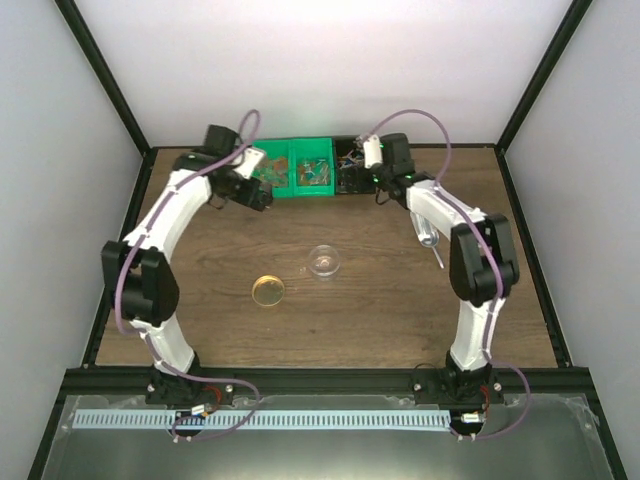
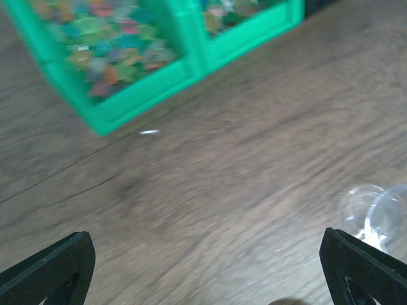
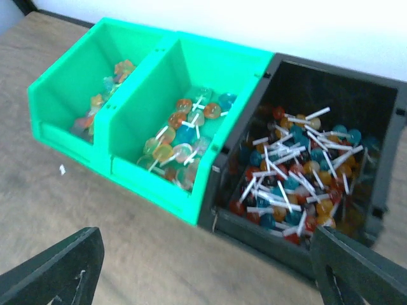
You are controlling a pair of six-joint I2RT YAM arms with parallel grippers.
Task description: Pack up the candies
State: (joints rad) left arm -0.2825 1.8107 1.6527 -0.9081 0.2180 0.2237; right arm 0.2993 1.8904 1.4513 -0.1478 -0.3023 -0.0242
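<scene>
The candies [image 2: 105,39], tiny star-shaped sweets in mixed colours, lie in the leftmost green bin [image 2: 127,95]; they also show in the right wrist view [image 3: 102,105] and the top view [image 1: 270,172]. My left gripper [image 2: 206,276] is open and empty, well above bare wood just in front of that bin; it shows in the top view [image 1: 260,194]. My right gripper [image 3: 203,276] is open and empty in front of the bins; it shows in the top view [image 1: 362,176]. A clear round jar [image 1: 324,261] stands mid-table, also at the right edge of the left wrist view [image 2: 381,213].
The second green bin [image 3: 184,136] and a black bin [image 3: 299,171] hold lollipops with white sticks. A round gold lid [image 1: 268,290] lies left of the jar. A silver metal scoop [image 1: 432,240] lies by the right arm. Black frame posts and white walls surround the table.
</scene>
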